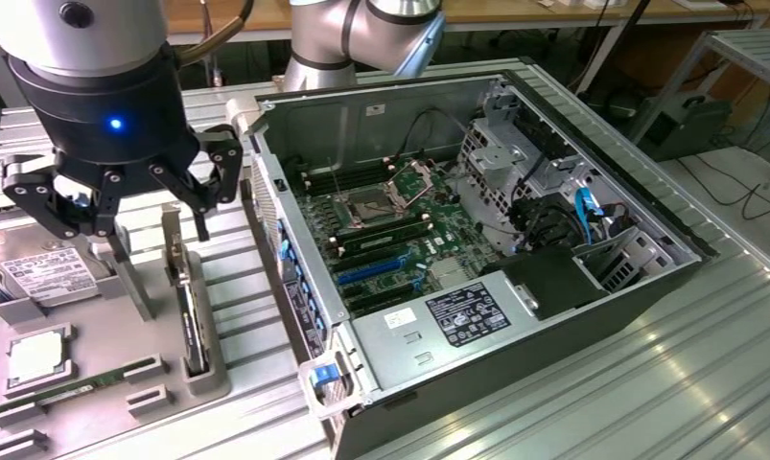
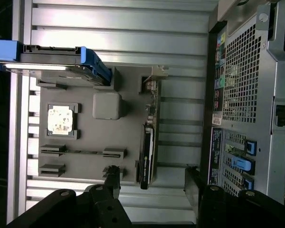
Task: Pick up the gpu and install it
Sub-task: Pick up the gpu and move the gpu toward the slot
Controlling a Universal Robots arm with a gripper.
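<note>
a big metal table point(image 1: 691, 364) with long grooves holds everything. on it lies a large computer box point(image 1: 346, 125) with its side off, so the green board point(image 1: 398, 230) and wires inside show.

the robot's pincer point(image 1: 135, 225) hangs over a gray tray point(image 1: 116, 335) that sits just beside the box, on the exterior view's left. the pincer is open wide and holds nothing. its black fingers point(image 1: 203, 206) stand far apart.

the gpu point(image 1: 193, 316) stands on its thin edge in a slot of the tray, on the side close to the box. it is right under the pincer and does not touch it. in the wrist view the gpu point(image 2: 147, 156) lines up with the gap in the pincer point(image 2: 152, 173), one finger on each side of the line. its silver metal end point(image 2: 154, 78) is the end far from the fingers.

the gpu looks thin, flat and stiff, and most likely light. it is probably easy to hurt, because small parts sit on its flat sides. a good place to hold it seems to be the top edge near the middle, one finger on each flat side, with a soft squeeze. a hold close to one end might let it tip.

smaller things rest in the tray too: a silver drive point(image 1: 46, 273), a square chip point(image 1: 36, 359) and a thin green stick point(image 1: 65, 391).
</note>
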